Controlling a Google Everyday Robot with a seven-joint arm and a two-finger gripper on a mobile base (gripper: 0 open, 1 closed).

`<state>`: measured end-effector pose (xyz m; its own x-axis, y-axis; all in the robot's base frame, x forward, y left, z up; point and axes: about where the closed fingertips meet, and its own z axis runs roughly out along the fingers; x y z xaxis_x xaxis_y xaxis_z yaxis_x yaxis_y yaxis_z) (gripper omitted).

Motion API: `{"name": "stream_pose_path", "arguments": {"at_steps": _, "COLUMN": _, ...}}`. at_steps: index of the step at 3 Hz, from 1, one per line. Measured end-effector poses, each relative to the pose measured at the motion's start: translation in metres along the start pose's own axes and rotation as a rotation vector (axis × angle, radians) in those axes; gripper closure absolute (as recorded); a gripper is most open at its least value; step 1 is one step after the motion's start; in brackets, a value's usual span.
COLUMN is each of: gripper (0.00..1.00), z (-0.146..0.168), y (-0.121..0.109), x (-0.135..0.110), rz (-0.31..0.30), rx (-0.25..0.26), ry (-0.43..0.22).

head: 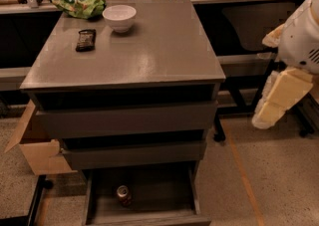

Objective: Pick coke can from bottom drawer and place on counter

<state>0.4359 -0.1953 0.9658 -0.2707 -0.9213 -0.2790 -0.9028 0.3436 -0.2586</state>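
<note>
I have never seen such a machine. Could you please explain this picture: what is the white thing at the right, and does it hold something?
This is one camera picture, looking down at a grey drawer cabinet from its front. The white and cream shape at the right edge is the robot's arm; its hand is the lower end, beside the cabinet and above the floor, with nothing visibly in it. On the counter lie a white bowl, a green bag and a dark packet. The bottom drawer is pulled open, and a coke can stands in it, left of the middle. A cardboard box sits on the floor at the left.
</note>
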Motion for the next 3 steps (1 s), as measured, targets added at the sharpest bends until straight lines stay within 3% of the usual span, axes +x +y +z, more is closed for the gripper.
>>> {"name": "stream_pose_path", "arguments": {"at_steps": 1, "gripper": 0.00, "z": 0.040, "y": 0.023, "x": -0.028, "rz": 0.111, "rx": -0.020, "ry": -0.068}}
{"name": "stream_pose_path", "arguments": {"at_steps": 2, "gripper": 0.00, "z": 0.086, "y": 0.043, "x": -0.080, "rz": 0.207, "rx": -0.027, "ry": -0.162}}
{"name": "stream_pose_path", "arguments": {"at_steps": 3, "gripper": 0.00, "z": 0.086, "y": 0.043, "x": -0.080, "rz": 0.207, "rx": -0.027, "ry": -0.162}}
